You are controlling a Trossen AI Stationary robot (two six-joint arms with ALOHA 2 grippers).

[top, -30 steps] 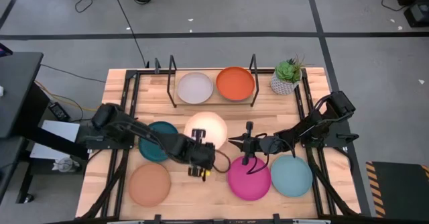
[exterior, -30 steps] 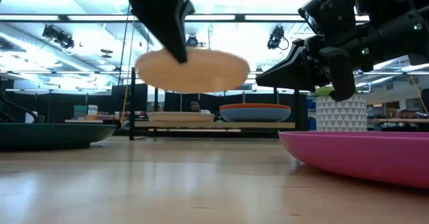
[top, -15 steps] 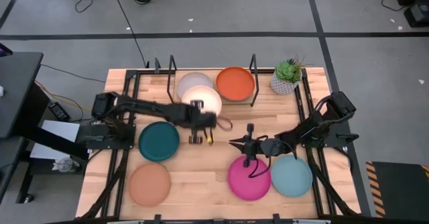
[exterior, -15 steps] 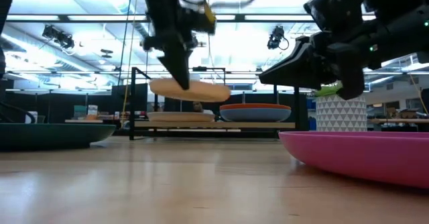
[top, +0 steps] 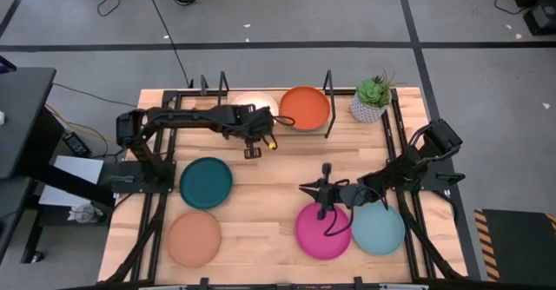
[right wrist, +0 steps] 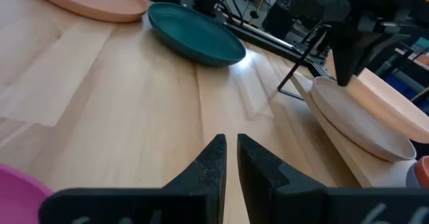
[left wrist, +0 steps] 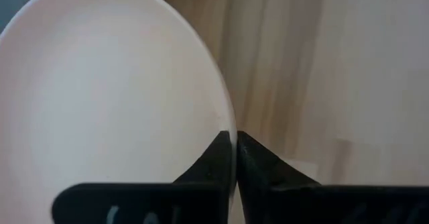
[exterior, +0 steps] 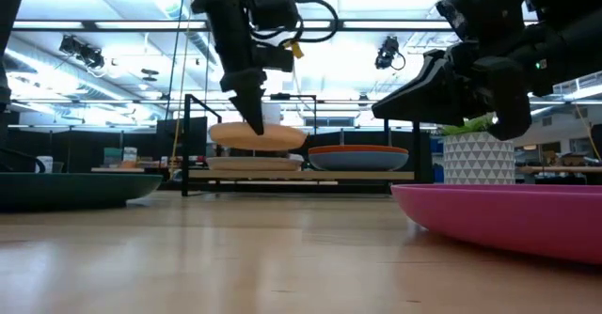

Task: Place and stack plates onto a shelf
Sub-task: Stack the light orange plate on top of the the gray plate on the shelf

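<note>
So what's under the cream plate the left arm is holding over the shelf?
The left gripper holds the cream plate just above a grey plate lying on the shelf. From above, the cream plate covers the grey one almost entirely, so anything beneath it stays unseen.

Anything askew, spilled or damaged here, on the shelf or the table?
Nothing stands out. The left claw holds the cream plate by its rim, roughly level above the grey plate on the shelf. The orange plate sits flat beside it. The right claw hovers near the pink plate.
</note>
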